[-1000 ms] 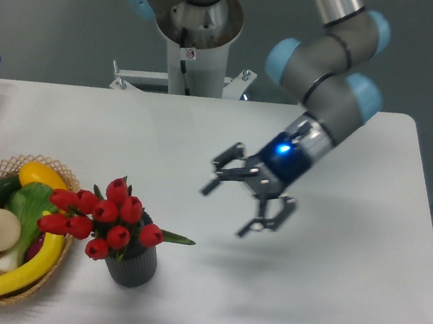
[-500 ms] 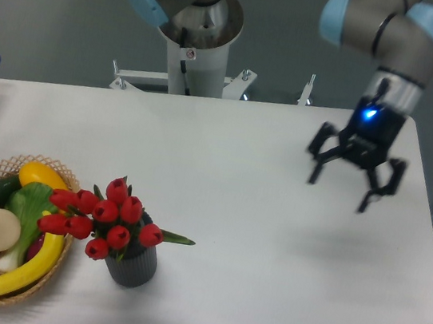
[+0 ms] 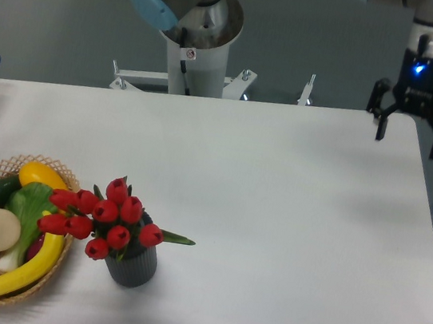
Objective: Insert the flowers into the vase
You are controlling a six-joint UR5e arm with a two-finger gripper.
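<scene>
White bench [image 3: 273,218] against grey wall | flowers [image 3: 103,219] stand in vase [image 3: 132,265], just right of wicker basket [image 3: 62,169]; insertion looks done | gripper [image 3: 408,134] empty, fingers apart, well clear of vase at far corner

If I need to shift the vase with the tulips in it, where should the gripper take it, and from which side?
Grip the vase low on its ribbed body, coming in level from the right or front. The flowers spread wider than the rim, blocking a top approach, and the wicker basket crowds its left side. The gripper hangs open, far off at the table's back right corner.
</scene>
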